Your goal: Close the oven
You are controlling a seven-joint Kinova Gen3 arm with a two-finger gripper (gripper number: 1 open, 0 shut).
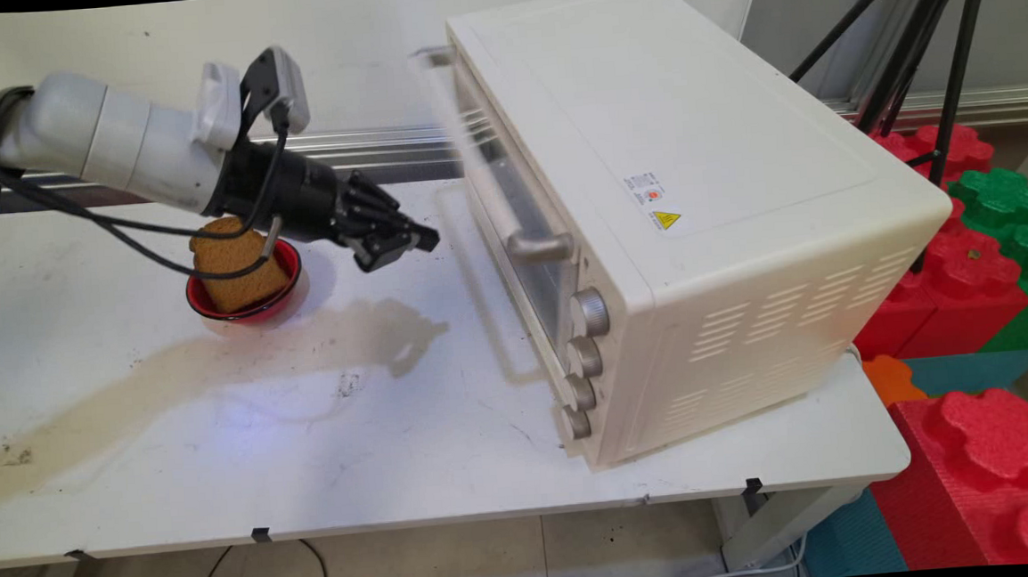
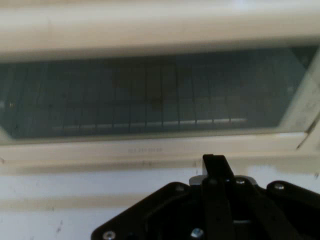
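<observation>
White table point(image 1: 220, 449): cream toaster oven point(image 1: 696, 206) at right; gripper point(image 1: 413, 241), fingers pressed together, just left of its door; bread point(image 1: 231, 261) in red bowl point(image 1: 286, 289) farther left.

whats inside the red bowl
A brown slice of toast stands in the red bowl, leaning and sticking up above its rim. The toast and the arm's cables cover the bowl's bottom, so anything beneath cannot be seen.
</observation>
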